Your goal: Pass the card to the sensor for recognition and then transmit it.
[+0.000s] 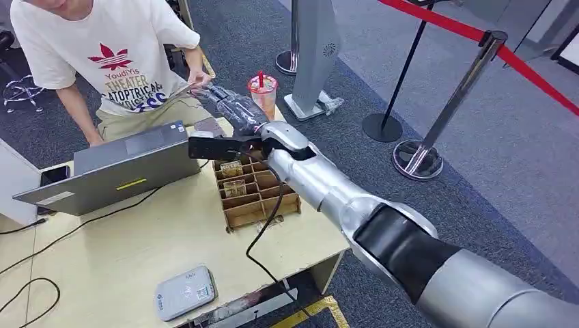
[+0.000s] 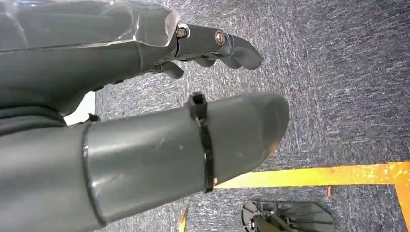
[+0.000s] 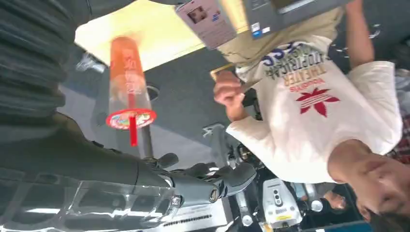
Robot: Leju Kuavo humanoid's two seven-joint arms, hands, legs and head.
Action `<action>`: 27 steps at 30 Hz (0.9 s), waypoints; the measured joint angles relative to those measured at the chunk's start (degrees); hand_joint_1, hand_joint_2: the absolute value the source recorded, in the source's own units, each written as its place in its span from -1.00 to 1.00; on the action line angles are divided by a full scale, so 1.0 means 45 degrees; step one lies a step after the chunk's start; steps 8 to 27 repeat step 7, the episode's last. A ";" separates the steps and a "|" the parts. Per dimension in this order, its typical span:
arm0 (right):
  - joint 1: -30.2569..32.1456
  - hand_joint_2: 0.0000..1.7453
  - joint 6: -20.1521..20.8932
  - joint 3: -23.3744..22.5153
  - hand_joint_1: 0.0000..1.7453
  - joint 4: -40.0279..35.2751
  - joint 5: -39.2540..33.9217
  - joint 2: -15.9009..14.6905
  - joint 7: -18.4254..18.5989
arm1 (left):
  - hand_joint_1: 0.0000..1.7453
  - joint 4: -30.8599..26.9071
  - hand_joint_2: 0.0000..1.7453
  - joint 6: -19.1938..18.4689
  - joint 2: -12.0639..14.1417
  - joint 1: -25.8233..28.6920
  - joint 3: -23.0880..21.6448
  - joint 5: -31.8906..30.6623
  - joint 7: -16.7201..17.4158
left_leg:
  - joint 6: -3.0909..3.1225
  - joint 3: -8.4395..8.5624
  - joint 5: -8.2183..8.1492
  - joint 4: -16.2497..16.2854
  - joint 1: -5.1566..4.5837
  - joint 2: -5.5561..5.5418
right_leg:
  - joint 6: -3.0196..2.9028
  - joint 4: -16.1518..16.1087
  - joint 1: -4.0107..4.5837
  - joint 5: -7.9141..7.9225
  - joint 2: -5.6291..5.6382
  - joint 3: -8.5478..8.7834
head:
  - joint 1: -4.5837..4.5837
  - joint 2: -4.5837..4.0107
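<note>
One thin tan card [image 3: 221, 71]: pinched in the person's hand [image 3: 227, 92], upper centre of frame.
Right hand [image 1: 229, 104]: fingers apart, empty, near the card.
Left hand [image 2: 145, 53]: fingers apart, empty.
Advice: draw the arm back slowly.

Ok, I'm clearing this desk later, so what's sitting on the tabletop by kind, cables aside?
Laptop: 1
Dark phone: 1
Flat grey reader: 1
Wooden divided box: 1
Drink cup: 1
Printed card: 1
Total: 6
</note>
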 joint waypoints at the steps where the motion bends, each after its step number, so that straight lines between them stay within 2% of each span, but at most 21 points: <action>1: 0.0177 1.00 -0.0092 -0.0083 -1.00 -0.0113 -0.0334 0.0000 -0.0262 | -1.00 0.0000 -1.00 0.0010 0.0000 0.0016 0.0000 0.0019 -0.0049 | 0.0000 0.0000 0.0000 0.0000 0.0000 -0.0002 | 0.0000 0.0000 0.0000 0.0000 -0.0002 0.0000 | 0.0005 0.0000; 3: 0.0642 1.00 -0.0049 -0.0341 -1.00 -0.0489 -0.1347 0.0000 -0.0875 | -1.00 0.0000 -1.00 0.0010 0.0000 0.0043 0.0000 0.0034 -0.0088 | 0.0000 -0.0001 0.0000 0.0000 0.0000 -0.0005 | 0.0000 0.0000 0.0000 -0.0001 -0.0004 0.0000 | 0.0000 0.0000; 7: 0.2153 1.00 0.0603 -0.1209 -1.00 -0.1916 -0.4051 0.0005 -0.1909 | -1.00 0.0000 -1.00 0.0000 -0.0005 0.0084 0.0000 -0.0044 -0.0103 | 0.0002 -0.0001 -0.0003 0.0000 0.0000 -0.0019 | 0.0001 -0.0003 0.0001 -0.0005 -0.0007 0.0000 | 0.0000 0.0000; 27: 0.2153 1.00 0.0603 -0.1209 -1.00 -0.1916 -0.4051 0.0005 -0.1909 | -1.00 0.0000 -1.00 0.0000 -0.0005 0.0084 0.0000 -0.0044 -0.0103 | 0.0002 -0.0001 -0.0003 0.0000 0.0000 -0.0019 | 0.0001 -0.0003 0.0001 -0.0005 -0.0007 0.0000 | 0.0000 0.0000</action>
